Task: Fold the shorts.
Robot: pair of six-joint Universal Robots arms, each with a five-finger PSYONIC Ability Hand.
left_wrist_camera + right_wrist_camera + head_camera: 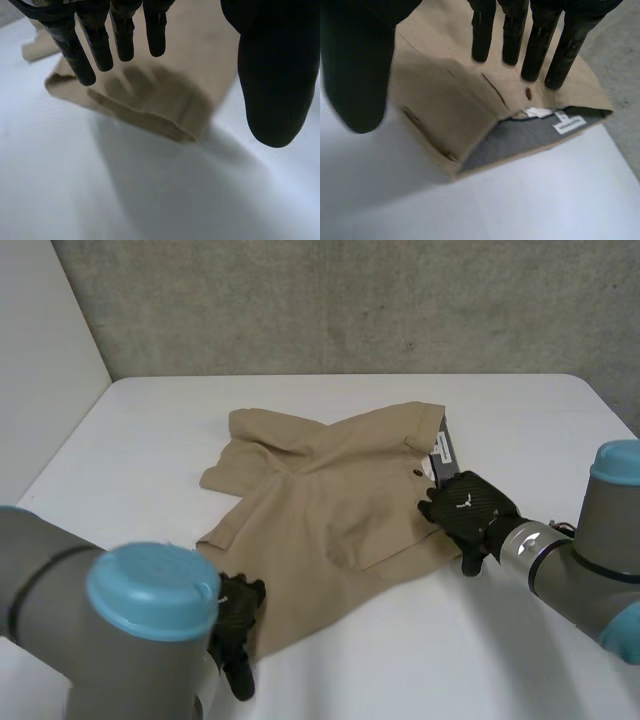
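Tan shorts [330, 505] lie spread on the white table [150, 440], waistband toward my right arm, legs toward the left. My right hand [468, 512] hovers at the waistband edge, open, fingers straight above the cloth. In the right wrist view the shorts' waistband [520, 135] gapes, showing grey lining and a white label [568, 123] below the fingers [537, 55]. My left hand [238, 625] sits at the near leg hem, open. In the left wrist view its fingers [102, 45] hang above the leg's folded hem [145, 117], not gripping it.
A grey wall [350, 300] runs behind the table's far edge and a white panel [40, 360] stands at the left. Bare table surface [420, 660] lies in front of the shorts between my two arms.
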